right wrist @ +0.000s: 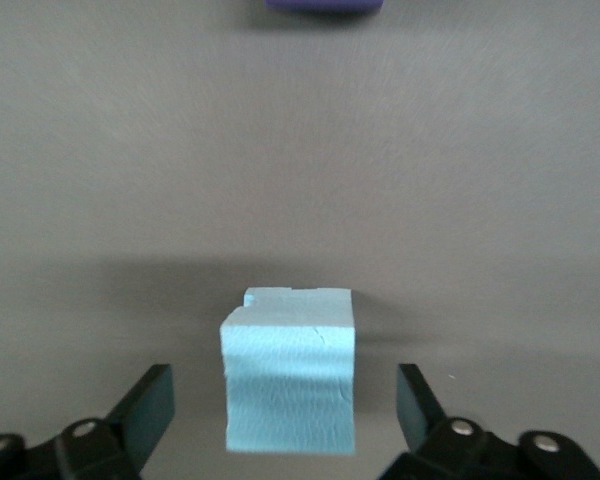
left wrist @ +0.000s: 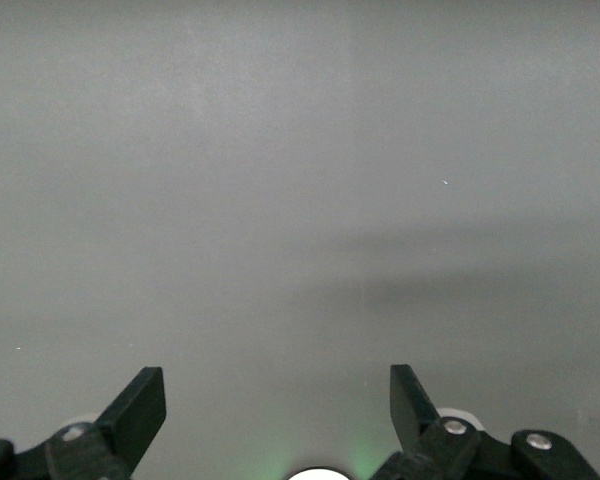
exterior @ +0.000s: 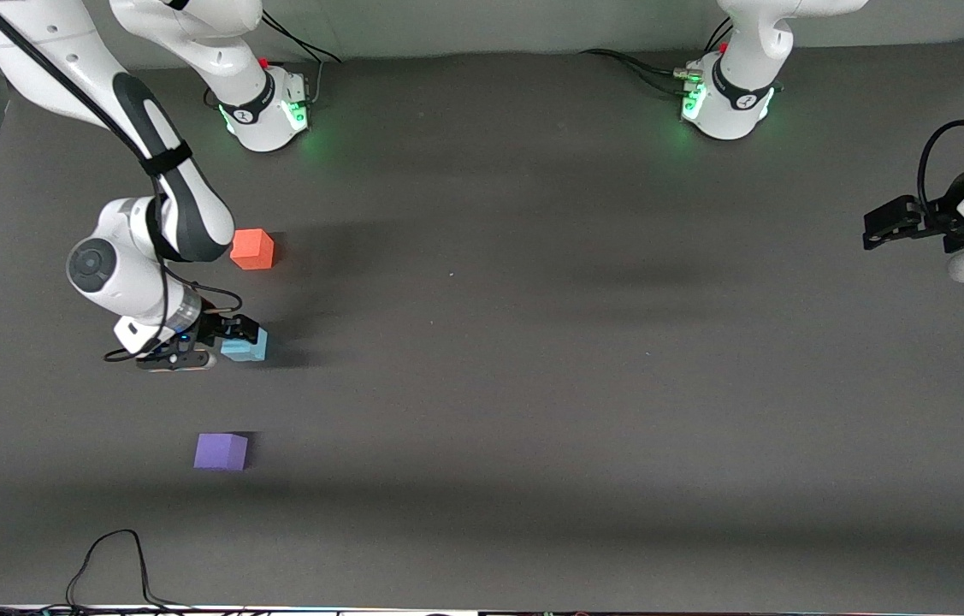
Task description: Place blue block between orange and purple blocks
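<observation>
Purple block, blue block btwn open fingers.

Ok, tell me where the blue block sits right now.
The blue block lies on the table toward the right arm's end, between the open fingers of the right hand, with the orange block farther from the front camera and the purple block nearer.

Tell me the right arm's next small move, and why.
Probably lift the right pincer straight up: its fingers are open, clear of the blue block, which already sits on the table between the orange block and the purple block.
</observation>
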Robot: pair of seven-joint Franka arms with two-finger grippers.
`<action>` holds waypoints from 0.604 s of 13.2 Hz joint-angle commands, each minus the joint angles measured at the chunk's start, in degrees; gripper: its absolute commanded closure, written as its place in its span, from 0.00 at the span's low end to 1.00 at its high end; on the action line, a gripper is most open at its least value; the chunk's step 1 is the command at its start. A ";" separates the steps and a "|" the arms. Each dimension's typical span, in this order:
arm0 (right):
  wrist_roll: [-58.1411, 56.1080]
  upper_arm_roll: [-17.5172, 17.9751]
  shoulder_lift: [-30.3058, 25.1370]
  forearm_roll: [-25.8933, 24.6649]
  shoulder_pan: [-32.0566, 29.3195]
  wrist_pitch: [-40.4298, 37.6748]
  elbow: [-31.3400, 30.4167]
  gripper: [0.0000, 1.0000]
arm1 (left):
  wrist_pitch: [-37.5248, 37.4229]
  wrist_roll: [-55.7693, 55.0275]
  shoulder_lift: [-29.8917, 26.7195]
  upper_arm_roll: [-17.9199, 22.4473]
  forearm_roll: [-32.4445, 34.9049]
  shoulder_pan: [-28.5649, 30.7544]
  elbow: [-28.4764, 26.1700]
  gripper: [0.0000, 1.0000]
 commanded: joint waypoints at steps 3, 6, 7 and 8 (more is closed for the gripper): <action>-1.06 -3.31 -14.83 1.40 0.44 -14.37 4.14 0.00 | -0.17 0.40 0.22 0.43 -0.46 -0.53 0.67 0.00; -1.07 -4.63 -18.01 1.40 0.44 -29.19 14.31 0.00 | -0.17 0.40 0.22 0.43 -0.55 -0.53 0.75 0.00; -1.07 -4.90 -18.28 1.40 0.44 -35.43 18.36 0.00 | -0.17 0.40 0.22 0.43 -0.55 -0.53 0.75 0.00; -1.15 -4.90 -18.71 1.31 0.35 -39.84 21.62 0.00 | -0.17 0.40 0.22 0.43 -0.46 -0.44 0.75 0.00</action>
